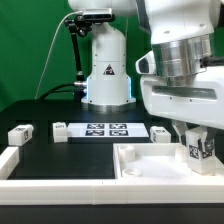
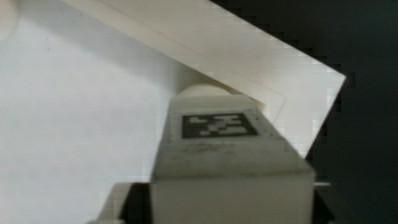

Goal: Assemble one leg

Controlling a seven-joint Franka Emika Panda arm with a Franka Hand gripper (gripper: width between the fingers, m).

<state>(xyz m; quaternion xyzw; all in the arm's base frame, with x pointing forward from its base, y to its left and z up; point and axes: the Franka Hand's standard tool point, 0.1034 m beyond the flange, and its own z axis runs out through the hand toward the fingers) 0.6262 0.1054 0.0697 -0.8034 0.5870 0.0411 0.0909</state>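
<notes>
Closest to the lens in the wrist view is the leg (image 2: pixel 217 140), tagged face showing, its flanks pinched by the end effector (image 1: pixel 199 152), which is clamped onto it. Behind it lies the white tray-like part (image 1: pixel 150 168), with one raised corner (image 2: pixel 294 72) just beyond the leg's tip. In the exterior view the held leg is upright at four o'clock, over the tray-like part; I cannot tell whether it touches the surface. A loose leg (image 1: pixel 160 131) rests on the black worktop (image 1: pixel 60 165) at three o'clock of the marker board (image 1: pixel 105 129). Another (image 1: pixel 20 133) sits at nine o'clock of it, well apart.

The step looks like screwing the leg into its corner seat. The main risk, as I judge it, is that the leg goes in slightly off or tilted and catches the raised rim, so it jams or twists in the grip. Pressing down then could shove the tray-like part, which nothing visible holds down, across the worktop. A shallow hold could also let the leg slip.
</notes>
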